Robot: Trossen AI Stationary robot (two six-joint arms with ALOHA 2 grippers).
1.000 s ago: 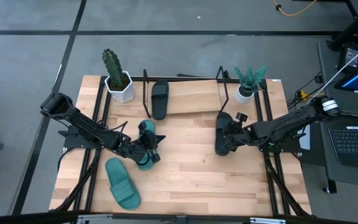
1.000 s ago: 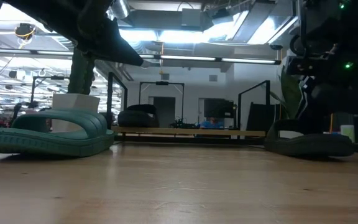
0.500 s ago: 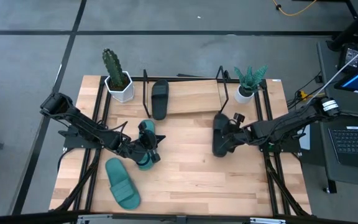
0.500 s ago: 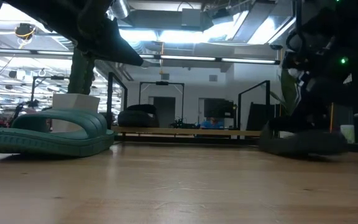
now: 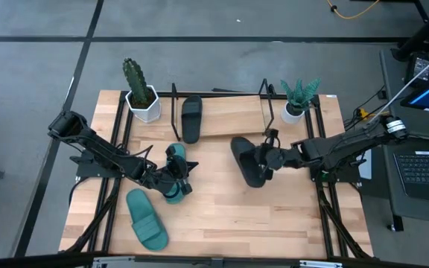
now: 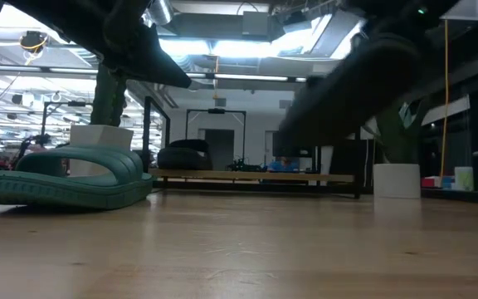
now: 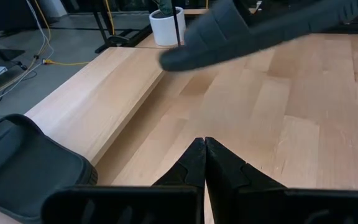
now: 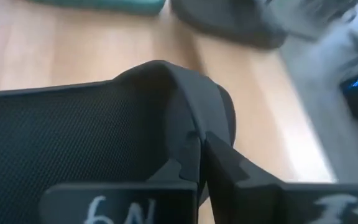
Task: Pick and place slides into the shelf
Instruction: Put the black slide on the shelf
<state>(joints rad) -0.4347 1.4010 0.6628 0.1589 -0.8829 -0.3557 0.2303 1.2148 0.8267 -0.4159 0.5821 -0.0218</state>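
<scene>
A black slide [image 5: 246,160] hangs tilted over the table's middle, with my right gripper [image 5: 267,158] shut on it. In the low view that slide [image 6: 347,87] is clear of the table. Another black slide [image 5: 191,117] lies flat on the shelf's wooden board [image 5: 229,123]. My left gripper [image 5: 181,179] is shut with nothing between its fingers and hovers over a teal slide [image 5: 175,154] that lies on the table. A second teal slide [image 5: 147,219] lies sole-down near the front left. My right gripper pinches a rounded edge of the black slide [image 8: 188,109] between its two fingers. The fingers come from the table's right side, slanting down, and lie across the slide. The slide is lifted clear and tilted, its right end higher in the low view.
A cactus in a white pot [image 5: 141,100] stands at the shelf's left end and a leafy plant in a white pot [image 5: 295,106] at its right end. The shelf's thin black rods [image 5: 174,112] rise beside the board. Bare wood lies at the table's near right [image 5: 274,216].
My right gripper has risen and gone toward the table's left, rolling as it went. The black slide, which lay flat on the table by the right side, has come up with it, lifted clear, tilted and turned slantwise.
</scene>
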